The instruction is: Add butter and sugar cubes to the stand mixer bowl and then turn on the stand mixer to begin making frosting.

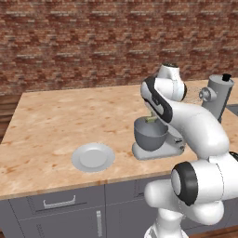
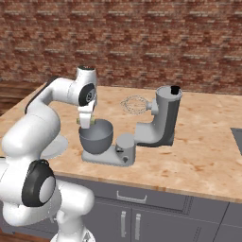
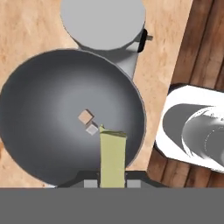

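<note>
Butter [image 3: 113, 157] clamped in pincer [image 3: 112, 183], above stand mixer bowl [image 3: 48, 113]; sugar cubes [image 3: 88, 122] inside

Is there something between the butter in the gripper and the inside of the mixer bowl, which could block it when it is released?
Nothing visible blocks it. The gripper holds the butter over the open stand mixer bowl. Below it lie only two sugar cubes on the bowl's bottom. The whisk is tilted back, away from the bowl.

light wooden counter [image 1: 56, 121] with pale grey plate [image 1: 93, 157] and grey stand mixer [image 2: 158, 124] on top
</note>
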You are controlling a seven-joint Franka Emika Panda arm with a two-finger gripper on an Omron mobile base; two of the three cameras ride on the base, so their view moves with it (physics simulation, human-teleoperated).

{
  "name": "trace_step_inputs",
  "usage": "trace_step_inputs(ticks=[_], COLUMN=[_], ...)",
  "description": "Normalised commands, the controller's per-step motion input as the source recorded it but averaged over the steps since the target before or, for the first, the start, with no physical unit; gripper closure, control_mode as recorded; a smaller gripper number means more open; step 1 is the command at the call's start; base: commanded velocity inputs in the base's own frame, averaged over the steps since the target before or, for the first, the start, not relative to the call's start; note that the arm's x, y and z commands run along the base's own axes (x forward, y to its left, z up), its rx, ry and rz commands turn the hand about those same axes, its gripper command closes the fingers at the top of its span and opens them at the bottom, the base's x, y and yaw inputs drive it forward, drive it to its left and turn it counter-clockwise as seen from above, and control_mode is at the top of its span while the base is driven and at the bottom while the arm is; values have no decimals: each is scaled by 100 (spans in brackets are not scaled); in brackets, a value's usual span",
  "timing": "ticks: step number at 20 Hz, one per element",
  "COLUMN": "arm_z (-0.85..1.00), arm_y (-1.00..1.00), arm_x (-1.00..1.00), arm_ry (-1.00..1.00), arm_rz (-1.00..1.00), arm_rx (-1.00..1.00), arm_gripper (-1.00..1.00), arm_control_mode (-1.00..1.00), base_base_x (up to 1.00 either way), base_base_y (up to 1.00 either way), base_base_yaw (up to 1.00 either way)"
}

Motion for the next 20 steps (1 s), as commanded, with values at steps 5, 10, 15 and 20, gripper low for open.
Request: trace_step_inputs(ticks=[5,10,15,20], arm_z=[-58,-42,-28,-23], arm_y=[0,0,0,-4], arm_x=[0,0,6,24], arm_ry=[0,0,0,0], arm_rz=[0,0,0,0], arm_rx=[0,-2,-2,-2], arm_gripper=[100,100,100,100], arm_control_mode=[-100,-100,-100,-100], base_base_x=[0,0,0,0], base_base_y=[0,0,0,0], base_base_yaw=[0,0,0,0])
